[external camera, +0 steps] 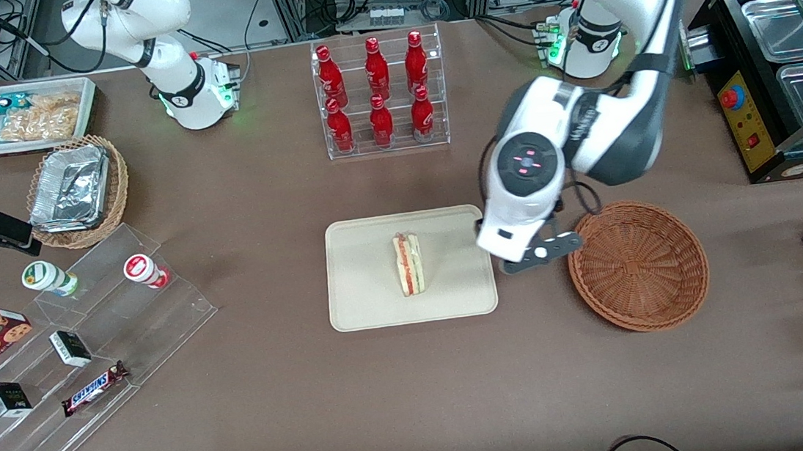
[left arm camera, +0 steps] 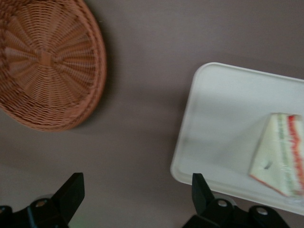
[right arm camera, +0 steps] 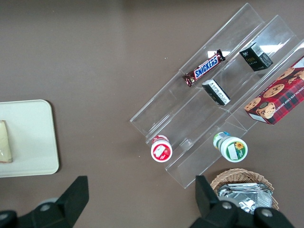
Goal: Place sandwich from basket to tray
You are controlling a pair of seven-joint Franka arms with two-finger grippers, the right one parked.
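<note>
- The tabletop (external camera: 280,414) was a broad brown sheet carrying everything in the scene; the tray (external camera: 371,287) lay flat near its middle, and the basket (external camera: 637,265) sat beside the tray toward the working arm's end, the two apart with a strip of bare cloth between them.
- The working arm reached down over that strip; its tool (external camera: 538,253) hung above the tabletop between the tray's edge and the basket's rim, touching neither as far as the views showed.
- The basket looked empty in both the front and wrist views (left arm camera: 45,61); only its woven floor showed.
- The sandwich (external camera: 409,263) stood on the tray, close to the tray's centre; its long axis ran from nearer the front camera to farther from it, with the red and green filling edge showing; from the tool it lay sideways toward the parked arm's end, past the tray's near edge (left arm camera: 199,118).
- In the wrist view the sandwich (left arm camera: 280,159) rested well inside the tray's rim, clear of the fingers (left arm camera: 71,192).
- The tool's fingers were spread wide and held nothing; bare tabletop showed between them.
- Judged from this layout, the placing looked done; any coming move would probably be a lift clear, with the sandwich off to one side and the basket to the other.
</note>
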